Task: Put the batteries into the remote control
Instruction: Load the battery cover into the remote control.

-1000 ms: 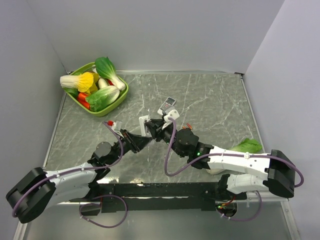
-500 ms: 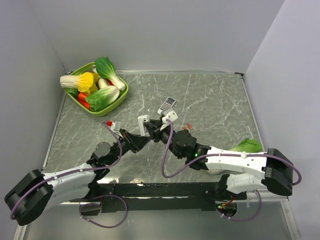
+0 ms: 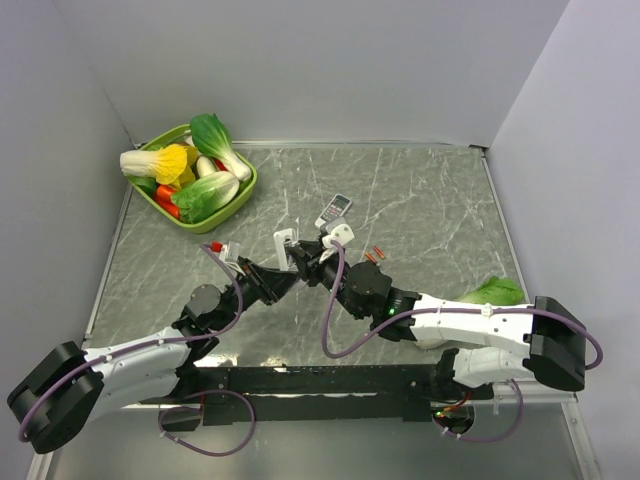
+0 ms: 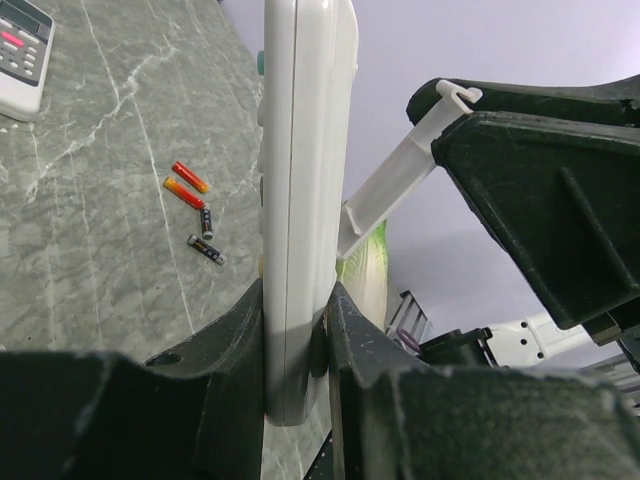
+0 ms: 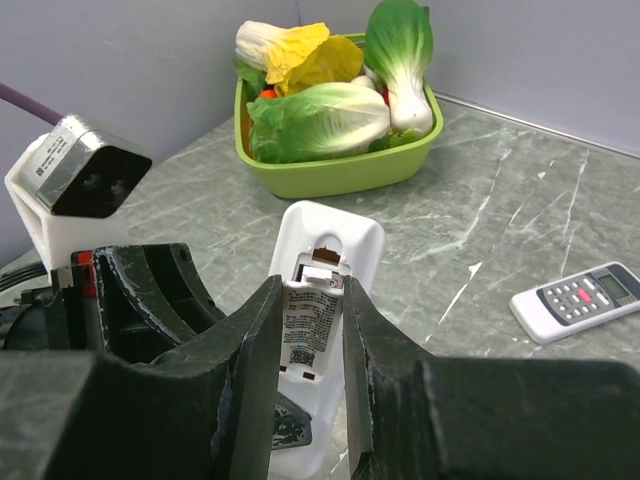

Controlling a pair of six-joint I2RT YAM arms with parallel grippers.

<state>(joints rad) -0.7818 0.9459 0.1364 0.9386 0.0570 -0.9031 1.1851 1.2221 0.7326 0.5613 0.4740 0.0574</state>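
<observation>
My left gripper (image 3: 277,277) is shut on a white remote control (image 3: 287,243) and holds it upright above the table. It shows edge-on in the left wrist view (image 4: 300,180), between the jaws of the left gripper (image 4: 297,300). My right gripper (image 3: 310,258) is shut on the remote's labelled battery cover (image 5: 313,320). In the right wrist view the right gripper (image 5: 312,300) is at the remote's back (image 5: 340,235), where the compartment's top is open. The cover (image 4: 395,185) slants away from the remote. Several batteries, two orange-red (image 4: 188,177) and two dark (image 4: 205,248), lie on the table (image 3: 375,252).
A second, smaller remote (image 3: 334,209) lies on the marble table; it also shows in the right wrist view (image 5: 575,300) and the left wrist view (image 4: 20,60). A green bowl (image 3: 243,190) of toy vegetables stands at the back left. A head of cabbage lies at the right.
My right arm has edged a little to the left, closer against the held remote. The left gripper and the remote have hardly moved.
</observation>
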